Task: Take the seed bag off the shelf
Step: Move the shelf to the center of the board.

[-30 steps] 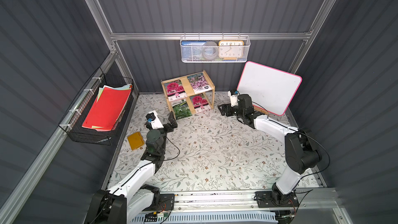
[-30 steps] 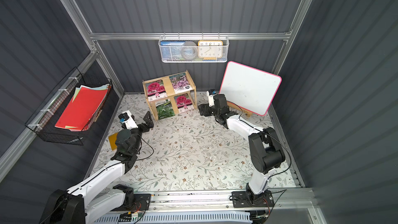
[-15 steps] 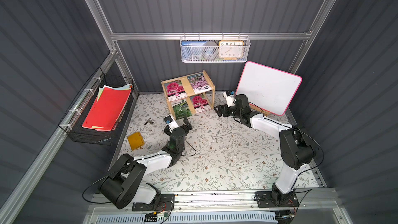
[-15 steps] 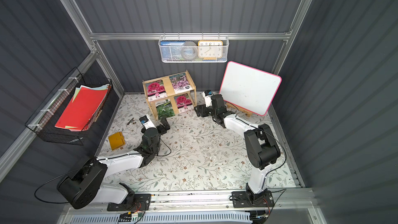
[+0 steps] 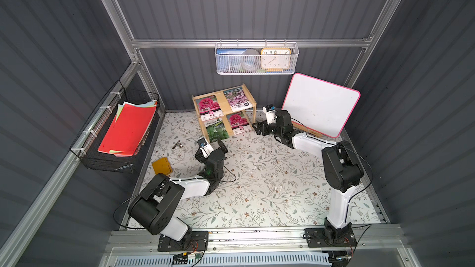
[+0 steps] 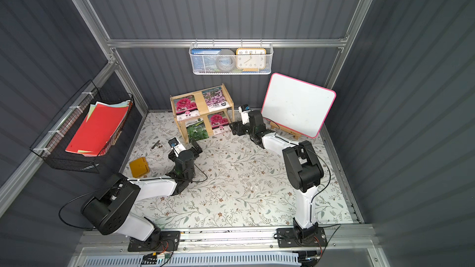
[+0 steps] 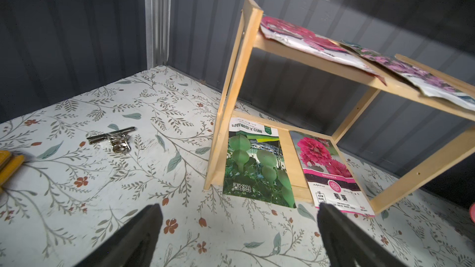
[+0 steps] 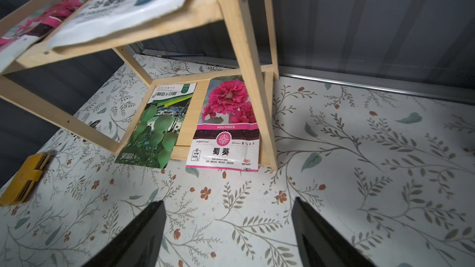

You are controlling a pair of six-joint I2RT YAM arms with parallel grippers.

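The shelf (image 5: 250, 100) is a two-tier bamboo rack by the back wall, seen in both top views (image 6: 228, 98). Several seed bags lie on it. On the lower tier are a green-gourd bag (image 7: 257, 165) and a pink hollyhock bag (image 8: 226, 129), both overhanging the front edge. Two flower bags (image 5: 207, 105) lie on the top board. My left gripper (image 7: 239, 206) is open just in front of the green bag (image 5: 217, 130), touching nothing. My right gripper (image 8: 228, 201) is open above the floor mat before the hollyhock bag (image 5: 239, 123), apart from it.
A silver binder clip (image 7: 113, 139) and a yellow wallet (image 5: 162, 165) lie left of the shelf. A pink-rimmed whiteboard (image 5: 320, 104) leans behind the right arm. A white mesh basket (image 5: 257, 70) hangs on the back wall. A black wire basket (image 5: 115, 165) with red paper hangs on the left wall.
My left arm has swung from the left side in toward the shelf front. The right gripper has crept left toward the shelf. Both stay open.
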